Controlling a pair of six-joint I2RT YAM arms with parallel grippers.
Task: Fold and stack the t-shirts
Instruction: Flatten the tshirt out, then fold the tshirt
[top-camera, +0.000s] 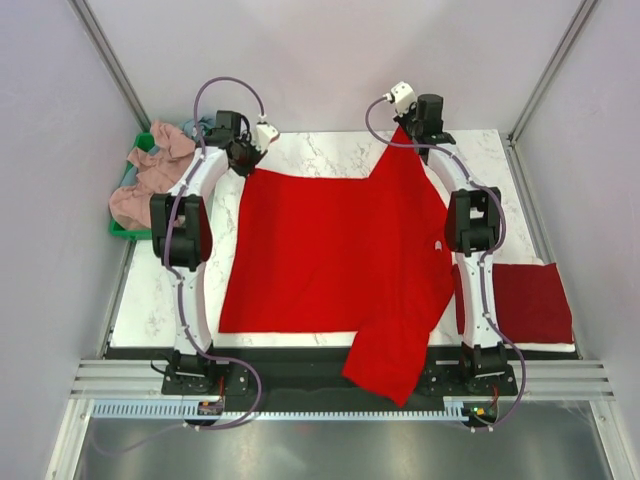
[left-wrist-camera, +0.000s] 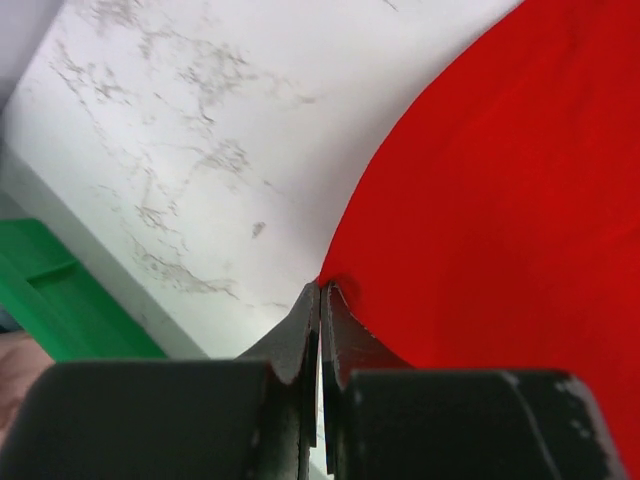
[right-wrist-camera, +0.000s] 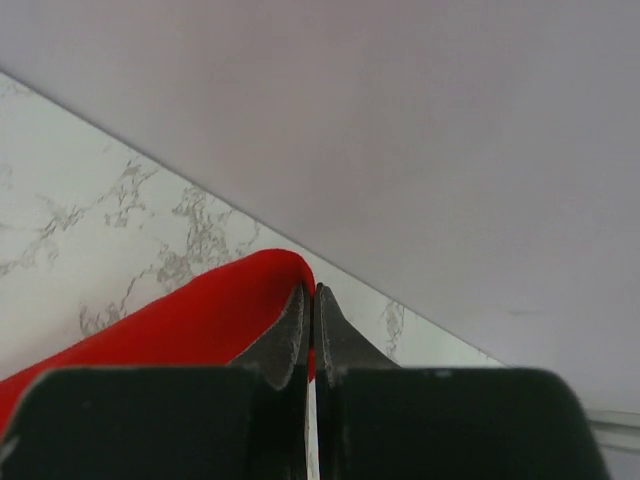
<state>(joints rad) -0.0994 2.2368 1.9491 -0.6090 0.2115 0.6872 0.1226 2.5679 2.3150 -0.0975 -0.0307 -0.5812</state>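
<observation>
red t-shirt spread on marble table | left gripper clamped tight on its far-left corner | right gripper clamped tight on far-right corner | purpose: likely stretching it flat for folding

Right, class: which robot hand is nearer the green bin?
Left. The left hand pinches a far corner of the red t-shirt, a short way from the green bin; the right hand pinches the other far corner, across the table.
</observation>
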